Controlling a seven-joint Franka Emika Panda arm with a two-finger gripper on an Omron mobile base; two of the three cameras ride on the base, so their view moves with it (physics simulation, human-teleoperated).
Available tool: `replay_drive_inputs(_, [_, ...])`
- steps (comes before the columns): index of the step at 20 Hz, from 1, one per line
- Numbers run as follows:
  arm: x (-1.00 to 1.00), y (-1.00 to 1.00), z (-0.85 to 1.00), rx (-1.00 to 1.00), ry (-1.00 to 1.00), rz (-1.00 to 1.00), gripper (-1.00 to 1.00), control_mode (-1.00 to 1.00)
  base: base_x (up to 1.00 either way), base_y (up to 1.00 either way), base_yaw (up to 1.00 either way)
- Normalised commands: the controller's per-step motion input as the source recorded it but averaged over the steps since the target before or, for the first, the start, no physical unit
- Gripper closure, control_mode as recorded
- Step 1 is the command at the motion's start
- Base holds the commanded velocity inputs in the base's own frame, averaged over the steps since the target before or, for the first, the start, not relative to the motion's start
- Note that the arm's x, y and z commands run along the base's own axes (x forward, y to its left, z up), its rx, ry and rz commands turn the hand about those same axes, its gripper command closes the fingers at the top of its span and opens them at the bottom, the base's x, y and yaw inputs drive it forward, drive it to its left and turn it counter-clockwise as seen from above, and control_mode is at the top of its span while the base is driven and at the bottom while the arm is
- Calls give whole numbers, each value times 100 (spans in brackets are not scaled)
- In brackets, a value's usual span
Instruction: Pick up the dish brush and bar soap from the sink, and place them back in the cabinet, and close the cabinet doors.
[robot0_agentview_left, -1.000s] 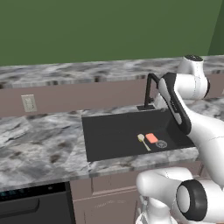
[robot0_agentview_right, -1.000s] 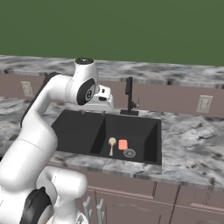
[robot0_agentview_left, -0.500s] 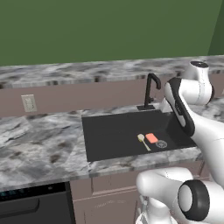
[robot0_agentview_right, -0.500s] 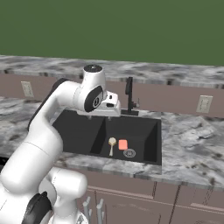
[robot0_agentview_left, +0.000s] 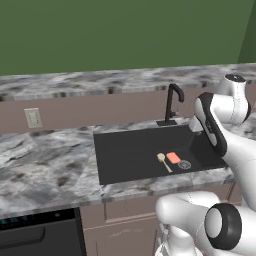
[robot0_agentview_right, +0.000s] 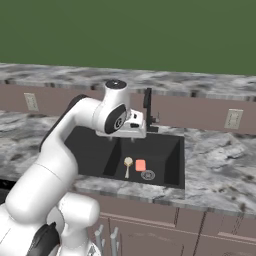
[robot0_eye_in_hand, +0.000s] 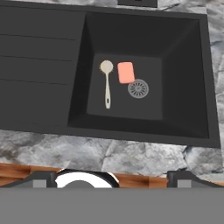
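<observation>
Change since the earlier frames: the arm's upper joints have swung further right across the sink, carrying the hand out over the basin; brush and soap lie unmoved. Item, the sink (robot0_eye_in_hand: 183, 65): matte-black basin set in a grey marbled counter (robot0_agentview_left: 45, 170), with a flat draining panel on its left, a slim black faucet (robot0_agentview_left: 172, 102) at the far edge and a round metal drain (robot0_eye_in_hand: 138, 89) on the floor. Item, the dish brush (robot0_eye_in_hand: 106, 83): pale cream, lying flat on the basin floor, rounded head toward the far wall, thin handle running toward the near wall. Item, the bar soap (robot0_eye_in_hand: 126, 72): salmon-pink block, flat on the floor just right of the brush head, apart from it, with the drain just near and right of it. Item, the gripper (robot0_eye_in_hand: 112, 177): fingers spread to full width, holding nothing, high above the sink's near rim and looking down into the basin. Step in hand, as judged: approach for the first pick, nothing yet lifted, cabinet work wholly outstanding. Next move calls for: descent into the basin, jaws turned to straddle the thin handle across its width, or the soap across its short side, clear of the neighbouring item and the basin walls
</observation>
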Motion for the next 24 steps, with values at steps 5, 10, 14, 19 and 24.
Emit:
replay_drive_inputs(5, [0, -18, -6, 0, 0, 0, -100, -100, 0, 0, 0])
replay_drive_inputs(10, [0, -10, -11, 0, 0, 0, -100, -100, 0, 0, 0])
replay_drive_inputs(14, [0, -10, -12, 0, 0, 0, -100, -100, 0, 0, 0])
replay_drive_inputs(19, [6, -11, -9, 0, 0, 0, -100, -100, 0, 0, 0])
replay_drive_inputs(24, [16, -6, -7, 0, 0, 0, -100, -100, 0, 0, 0])
